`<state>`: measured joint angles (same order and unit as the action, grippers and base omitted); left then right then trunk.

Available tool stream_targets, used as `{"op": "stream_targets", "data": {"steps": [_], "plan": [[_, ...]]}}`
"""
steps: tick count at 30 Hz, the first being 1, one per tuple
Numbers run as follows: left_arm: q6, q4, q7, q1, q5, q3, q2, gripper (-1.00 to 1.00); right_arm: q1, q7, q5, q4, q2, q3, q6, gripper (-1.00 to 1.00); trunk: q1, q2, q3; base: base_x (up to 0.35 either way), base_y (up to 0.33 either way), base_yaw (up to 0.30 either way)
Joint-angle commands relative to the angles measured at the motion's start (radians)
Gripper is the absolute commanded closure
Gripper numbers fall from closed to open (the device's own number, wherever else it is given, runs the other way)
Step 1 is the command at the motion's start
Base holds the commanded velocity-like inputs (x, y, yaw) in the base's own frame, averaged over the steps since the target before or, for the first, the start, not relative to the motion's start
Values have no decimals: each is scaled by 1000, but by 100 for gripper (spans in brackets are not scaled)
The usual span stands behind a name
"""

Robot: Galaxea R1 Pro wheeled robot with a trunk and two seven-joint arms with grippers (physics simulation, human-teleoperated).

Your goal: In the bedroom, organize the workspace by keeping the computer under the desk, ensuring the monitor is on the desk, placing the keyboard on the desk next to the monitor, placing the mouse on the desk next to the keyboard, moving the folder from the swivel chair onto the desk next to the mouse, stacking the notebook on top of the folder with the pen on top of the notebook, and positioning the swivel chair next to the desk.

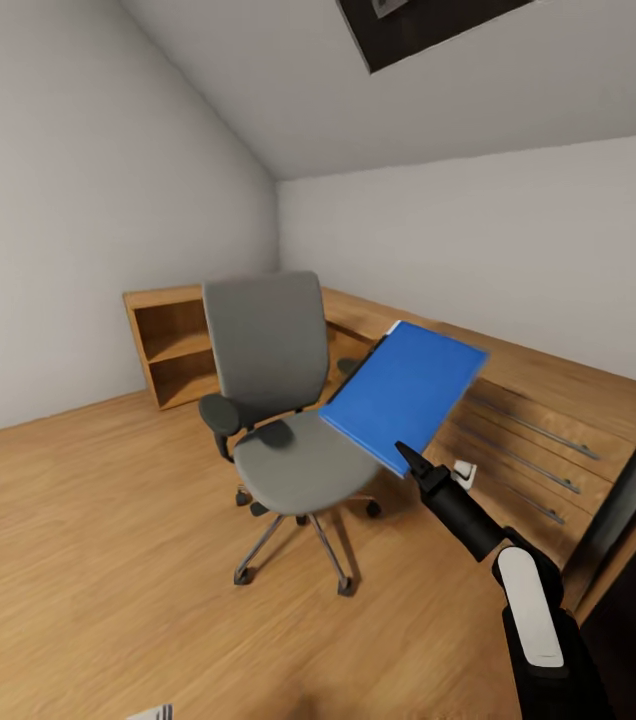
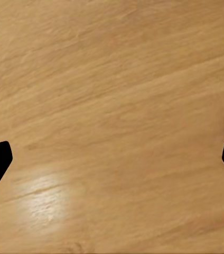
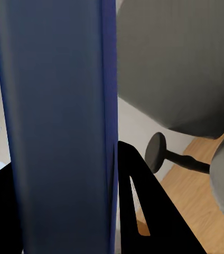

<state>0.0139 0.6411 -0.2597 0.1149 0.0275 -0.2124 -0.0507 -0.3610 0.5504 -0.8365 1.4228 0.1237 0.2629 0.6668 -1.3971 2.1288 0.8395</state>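
Observation:
A blue folder hangs tilted in the air above the seat of the grey swivel chair, held at its near corner by my right gripper, which is shut on it. In the right wrist view the folder runs edge-on between the black fingers, with the chair's back behind it. The wooden desk stands along the right wall behind the chair. My left gripper points down at bare wooden floor, open with nothing between its fingers.
A low wooden shelf unit stands in the far corner behind the chair. The desk has drawer fronts with long handles. A small white object shows near the desk front. Open wood floor lies to the left.

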Motion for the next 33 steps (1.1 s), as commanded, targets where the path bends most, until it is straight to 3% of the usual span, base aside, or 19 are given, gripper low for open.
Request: {"op": "stream_targets", "data": {"steps": [1,11,17,23,33], "plan": [[0,1,-1,0,3,-4,-1,-100,-1,2,-3,-1,1,2,7,100,4,-7,-2,0,0,-262],[-8,-55,2,0,2,-2,2,-100,-1,1,-3,-10,4,6,0,100,42,-77,-34,-56,-2,-281],[-7,-70,2,0,0,-2,23,-100,-1,0,-4,-10,7,50,-7,100,65,-119,-53,-297,103,-300],[-8,-90,2,0,4,1,22,-100,-1,-88,-13,-9,12,57,-75,100,88,-161,-72,-56,13,-277],[-9,-94,2,0,2,1,20,-100,-1,-134,-28,-7,13,58,-81,100,127,-231,-98,-4,1,-248]]}}
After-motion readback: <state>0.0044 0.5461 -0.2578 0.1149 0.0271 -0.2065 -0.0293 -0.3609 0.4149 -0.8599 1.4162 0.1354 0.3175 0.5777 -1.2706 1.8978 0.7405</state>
